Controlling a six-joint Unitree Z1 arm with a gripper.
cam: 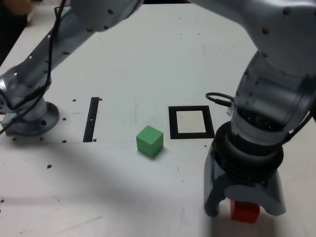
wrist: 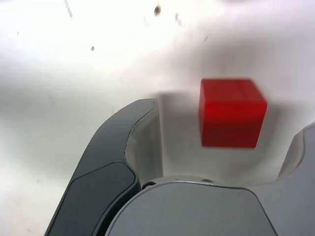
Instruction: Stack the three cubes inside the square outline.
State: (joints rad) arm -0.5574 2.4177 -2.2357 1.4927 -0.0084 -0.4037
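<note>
The red cube (cam: 245,212) sits on the white table at the front right of the exterior view, partly hidden by my gripper (cam: 244,205), which is lowered over it. In the wrist view the red cube (wrist: 231,112) lies between the spread jaws of the gripper (wrist: 229,123), which is open, with a gap on both sides. The green cube (cam: 149,140) rests alone near the table's middle. The square outline (cam: 172,123) lies just to its right and holds nothing. The yellow cube is out of view.
A thin black strip (cam: 92,118) lies to the left of the green cube. The arm's base (cam: 30,118) stands at the exterior view's left edge, its links arching over the back of the table. A black cable (cam: 217,98) loops by the wrist.
</note>
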